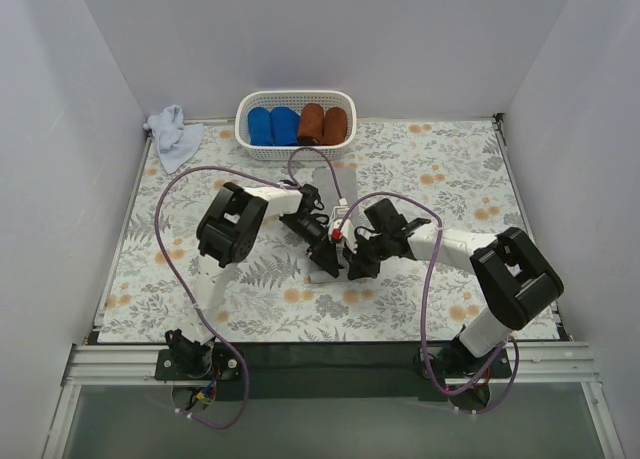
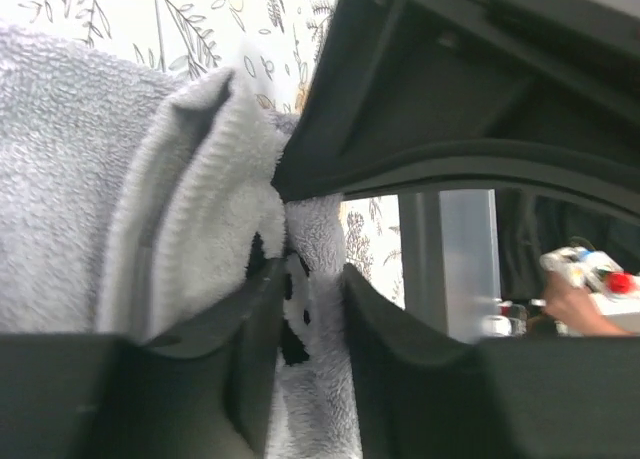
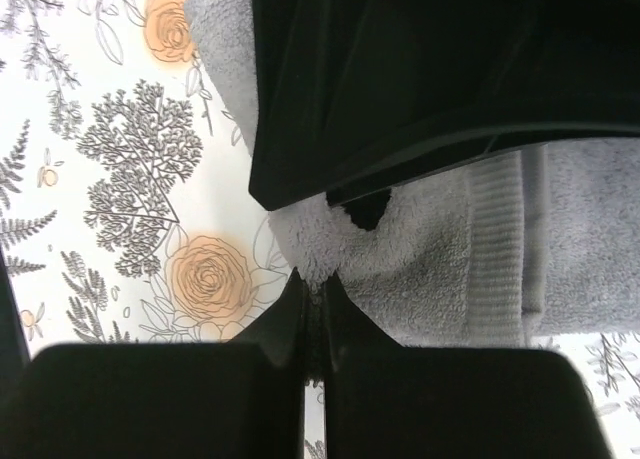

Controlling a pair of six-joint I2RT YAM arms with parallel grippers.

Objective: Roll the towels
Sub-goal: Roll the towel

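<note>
Crowding the middle of the floral bench (image 1: 450,179), both arms meet nose to nose over the grey towel (image 3: 450,249). From above, their black bodies cover nearly all of it. The right pincer (image 3: 312,284) has its fingers pressed together, tips at the towel's fluffy edge; whether any pile is caught I cannot tell. The left pincer (image 2: 312,279) stands narrowly apart with a fold of the same towel filling the gap, and I cannot tell whether it grips the cloth or only brackets it. Each wrist view is half blocked by the other arm's dark housing, close against it. Purple cables (image 1: 428,299) loop out wide on both sides. At the far edge a white basket (image 1: 295,151) holds two blue rolls (image 1: 272,126) and two rust-brown rolls (image 1: 323,124), well apart from the arms. The pale blue towel (image 1: 172,134) lies crumpled in the far left corner, near the wall (image 1: 60,129). Open floral surface stretches to the right of the arms.
</note>
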